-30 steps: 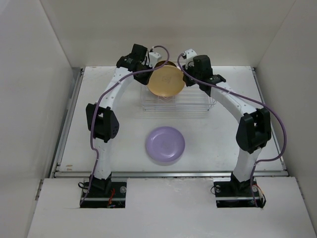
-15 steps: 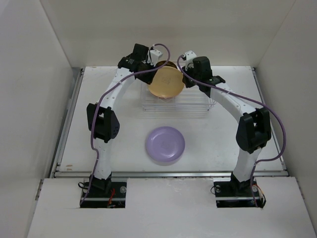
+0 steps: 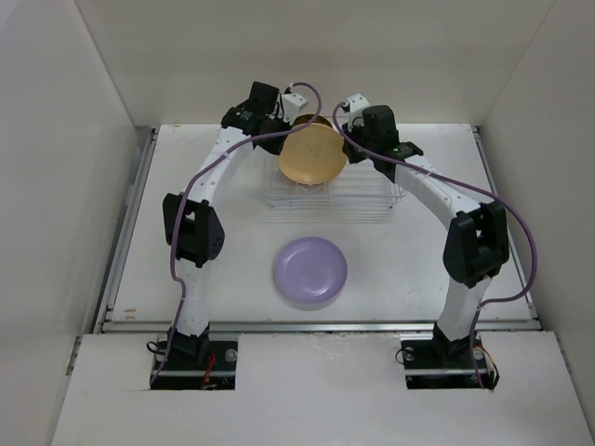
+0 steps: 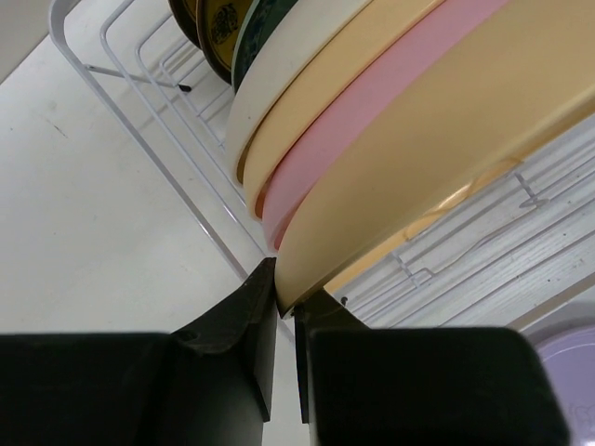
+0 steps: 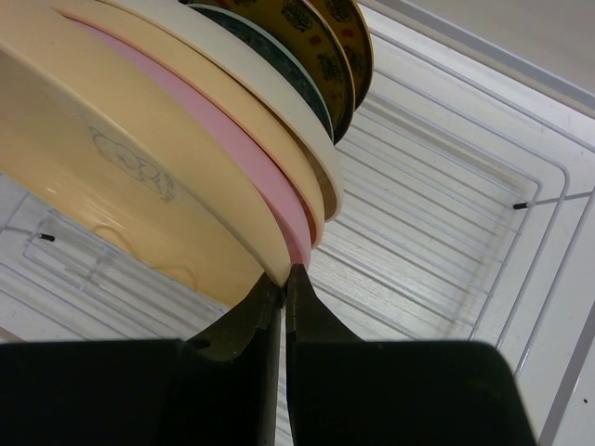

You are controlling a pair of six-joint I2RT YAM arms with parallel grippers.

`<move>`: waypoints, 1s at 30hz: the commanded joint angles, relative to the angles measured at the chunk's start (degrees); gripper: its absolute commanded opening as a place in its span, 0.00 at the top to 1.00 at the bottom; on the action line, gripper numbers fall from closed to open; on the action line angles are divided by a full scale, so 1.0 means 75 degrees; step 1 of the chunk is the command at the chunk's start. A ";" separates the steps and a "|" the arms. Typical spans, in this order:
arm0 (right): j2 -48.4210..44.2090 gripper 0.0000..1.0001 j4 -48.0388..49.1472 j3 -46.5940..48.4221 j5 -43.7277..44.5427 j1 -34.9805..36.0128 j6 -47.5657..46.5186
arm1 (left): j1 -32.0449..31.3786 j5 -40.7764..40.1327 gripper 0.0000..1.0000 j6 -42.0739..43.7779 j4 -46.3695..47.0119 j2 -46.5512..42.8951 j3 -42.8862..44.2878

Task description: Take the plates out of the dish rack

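From above, the dish rack [image 3: 372, 200] sits at the far middle of the tabletop [image 3: 390, 269]. A yellow-orange plate [image 3: 313, 156] stands tilted over the rack's left half, its face turned up toward the camera. The left fingers [image 3: 279, 127] meet the plate's edge on the rack's left side, and the right fingers [image 3: 350, 128] meet the opposite edge. A lavender plate [image 3: 310, 271] lies flat in front of the rack, well apart from it.

The left wrist view shows the left fingers pinching the rim of the yellow-orange plate, the frontmost of the row. Just behind it, deeper in the rack, lean a pink plate [image 4: 372, 130], a cream plate [image 4: 279, 70] and small patterned plates [image 4: 223, 23].

In the right wrist view the right fingers are drawn together, and they look shut on nothing, just at the same plate's rim where it lies against the pink plate.

The left hold looks shallow, right at the rim. To do the lift well, I judge the arms should, once both hold the plate, rise together at one pace, straight up until the plate clears the rack's wires. Only then should they carry it forward toward the lavender plate. The pink plate touches the rim, so watch that it is not dragged along.
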 commanded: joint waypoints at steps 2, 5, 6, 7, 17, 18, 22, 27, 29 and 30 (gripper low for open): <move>-0.0350 1.00 0.0164 0.0144 -0.0628 0.0094 0.0367 | 0.0015 0.0178 1.00 -0.0337 -0.0438 -0.0419 0.0376; -0.0350 0.44 0.0000 0.0144 -0.0393 0.0094 0.0367 | 0.0086 0.0178 1.00 -0.0337 -0.0614 -0.0419 0.0576; -0.0350 0.32 -0.0093 0.0144 -0.0312 0.0094 0.0367 | 0.0086 0.0178 1.00 -0.0337 -0.0614 -0.0489 0.0577; -0.0350 0.25 -0.0094 0.0144 -0.0218 0.0094 0.0367 | 0.0086 0.0178 1.00 -0.0337 -0.0707 -0.0489 0.0681; -0.0784 0.00 0.0070 -0.0242 -0.0053 0.0094 0.0531 | 0.0086 0.0634 1.00 -0.0266 -0.1247 -0.0560 0.1338; -0.0854 0.00 0.0070 -0.0243 -0.0053 0.0094 0.0531 | 0.0086 0.0635 1.00 -0.0266 -0.1317 -0.0629 0.1338; -0.0995 0.00 0.0070 -0.0243 -0.0124 0.0094 0.0531 | 0.0086 0.0705 1.00 -0.0266 -0.1317 -0.0712 0.1338; -0.1579 0.00 0.0000 -0.0406 -0.0124 0.0094 0.0601 | 0.0168 0.0600 1.00 -0.0337 -0.1469 -0.0875 0.1607; -0.2141 0.00 0.0081 -0.0605 -0.0018 0.0094 0.0671 | 0.0238 0.0868 1.00 0.0117 -0.2040 -0.0876 0.1912; -0.2352 0.00 0.0082 -0.0734 0.0121 0.0094 0.0672 | 0.0238 0.1473 1.00 0.0503 -0.2404 -0.0946 0.2017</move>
